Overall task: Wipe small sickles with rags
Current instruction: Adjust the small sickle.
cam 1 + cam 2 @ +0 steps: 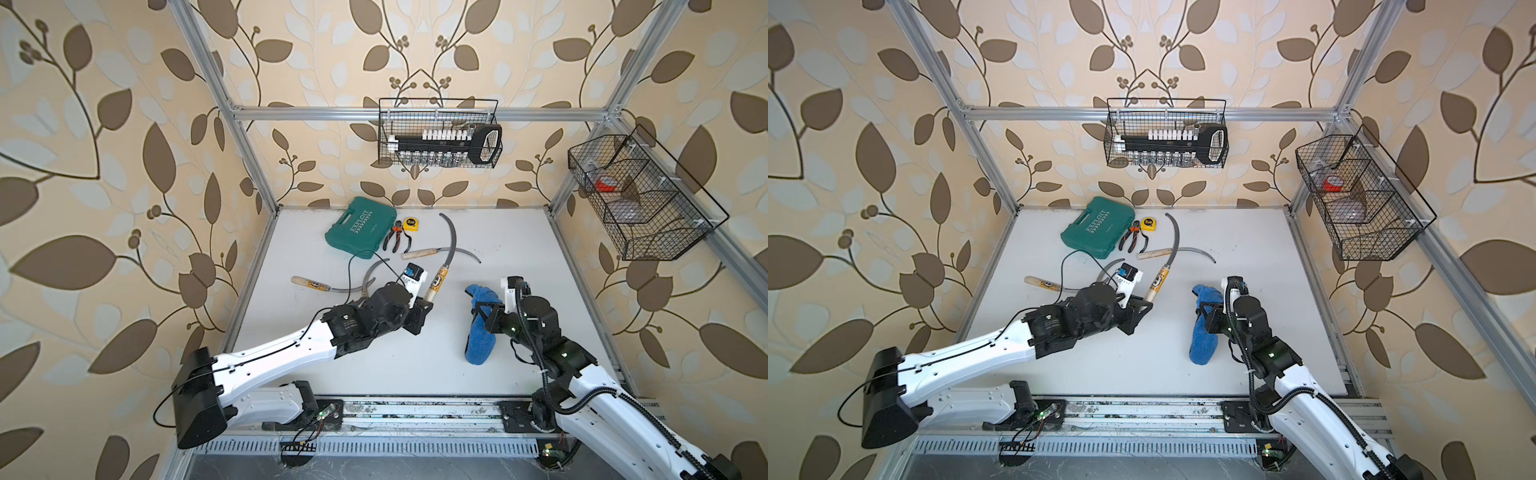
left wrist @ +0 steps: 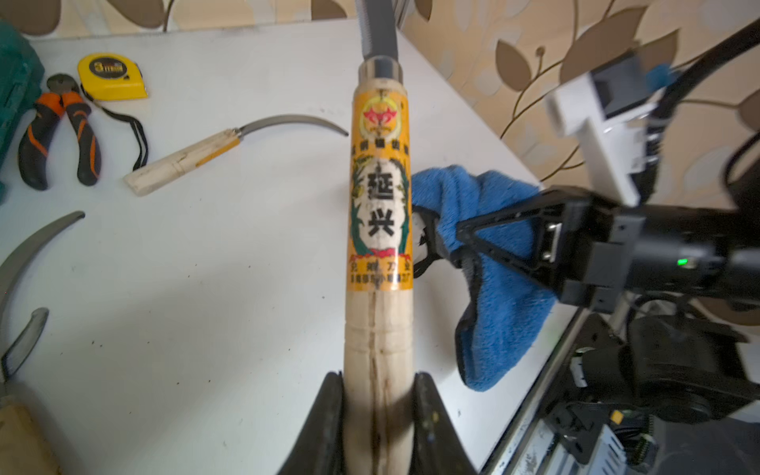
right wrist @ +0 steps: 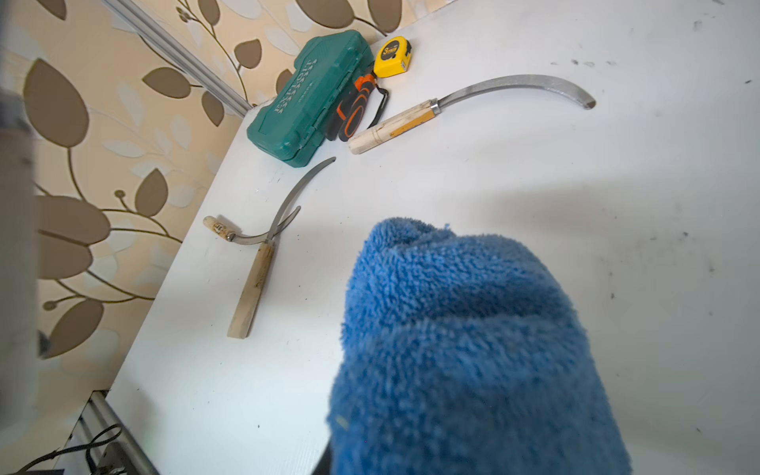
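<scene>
left tool point(image 2: 377, 395) is clamping one sickle point(image 2: 378, 197) by its wooden handle's butt, blade reaching over the tabletop point(image 2: 226, 288) | right tool point(image 2: 442, 242) is pinching the rag point(image 1: 482, 332), dangling just beside | handling: sickle looking stiff, light, sharp-edged, so wood is suiting the grip; rag soft, floppy

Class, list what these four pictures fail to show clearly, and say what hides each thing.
- Left wrist view: held sickle, blade tip cut off by top edge.
- Right wrist view: right gripper, hidden behind the blue cloth.
- Both top views: one lying sickle, handle covered by the left arm.
</scene>
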`<action>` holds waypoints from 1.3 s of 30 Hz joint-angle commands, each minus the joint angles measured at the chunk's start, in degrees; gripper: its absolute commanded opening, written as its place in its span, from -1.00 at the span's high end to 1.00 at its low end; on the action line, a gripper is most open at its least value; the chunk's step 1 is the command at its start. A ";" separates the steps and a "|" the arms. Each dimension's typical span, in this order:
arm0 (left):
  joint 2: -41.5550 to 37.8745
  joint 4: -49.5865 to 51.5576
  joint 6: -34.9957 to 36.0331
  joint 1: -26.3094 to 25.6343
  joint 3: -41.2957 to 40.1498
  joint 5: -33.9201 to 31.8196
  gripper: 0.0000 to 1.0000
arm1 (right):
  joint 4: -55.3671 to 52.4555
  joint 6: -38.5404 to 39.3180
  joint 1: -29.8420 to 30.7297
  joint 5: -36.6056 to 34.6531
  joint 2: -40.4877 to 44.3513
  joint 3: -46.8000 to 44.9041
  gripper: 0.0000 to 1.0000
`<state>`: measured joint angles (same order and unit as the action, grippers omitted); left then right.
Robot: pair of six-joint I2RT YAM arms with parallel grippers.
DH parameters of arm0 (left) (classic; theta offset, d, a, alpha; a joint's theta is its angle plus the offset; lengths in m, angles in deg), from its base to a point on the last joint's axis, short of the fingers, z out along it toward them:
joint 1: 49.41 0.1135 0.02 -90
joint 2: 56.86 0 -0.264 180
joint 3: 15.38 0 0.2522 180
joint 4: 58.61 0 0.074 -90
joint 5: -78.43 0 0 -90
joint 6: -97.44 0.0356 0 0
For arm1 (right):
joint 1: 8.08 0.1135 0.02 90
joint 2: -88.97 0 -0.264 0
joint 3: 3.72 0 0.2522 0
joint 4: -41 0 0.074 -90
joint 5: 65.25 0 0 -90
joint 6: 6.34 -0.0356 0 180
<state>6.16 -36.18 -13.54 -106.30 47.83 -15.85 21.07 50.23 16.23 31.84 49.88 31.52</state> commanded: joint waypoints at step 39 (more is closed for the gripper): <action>-2.00 -10.42 2.17 5.10 -1.74 12.40 1.00 | 10.66 3.13 10.92 -3.80 -16.71 11.67 1.00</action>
<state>8.57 -44.84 -13.10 -102.43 43.72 -0.63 30.42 54.10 27.86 27.60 33.81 45.88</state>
